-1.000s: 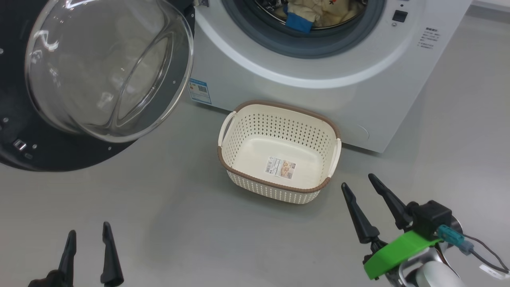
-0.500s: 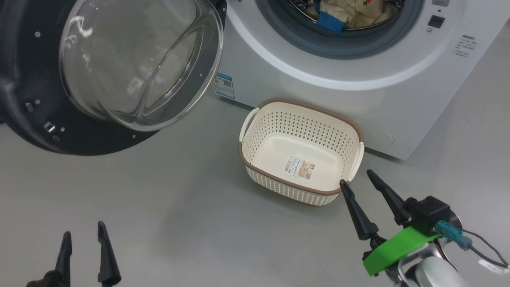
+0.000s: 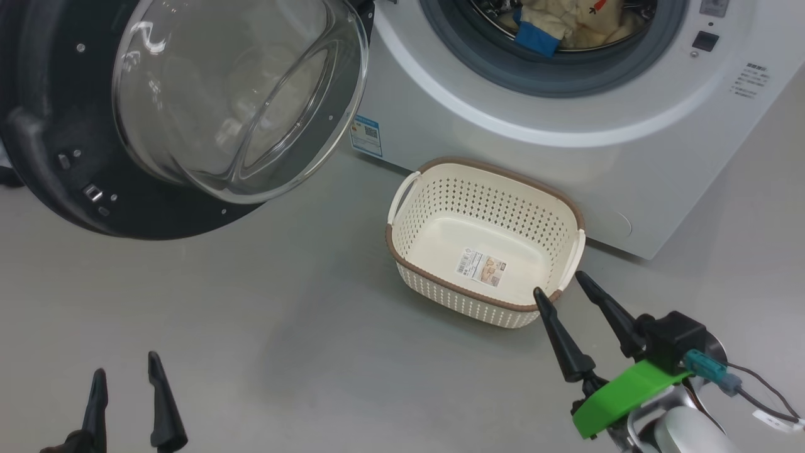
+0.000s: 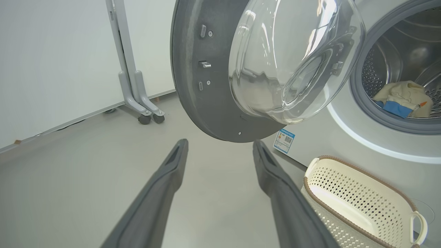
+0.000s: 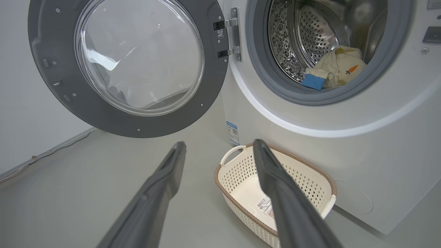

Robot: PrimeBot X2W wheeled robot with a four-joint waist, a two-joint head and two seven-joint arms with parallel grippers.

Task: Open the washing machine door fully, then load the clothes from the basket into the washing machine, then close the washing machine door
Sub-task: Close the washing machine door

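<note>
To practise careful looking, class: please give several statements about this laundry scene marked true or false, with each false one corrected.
1. The basket is empty. True.
2. The door is shut. False: the door stands swung wide open.
3. The clothes lie inside the washing machine. True.
4. The right gripper holds a garment. False: the right gripper is open and holds nothing.
5. The left gripper is open. True.
</note>
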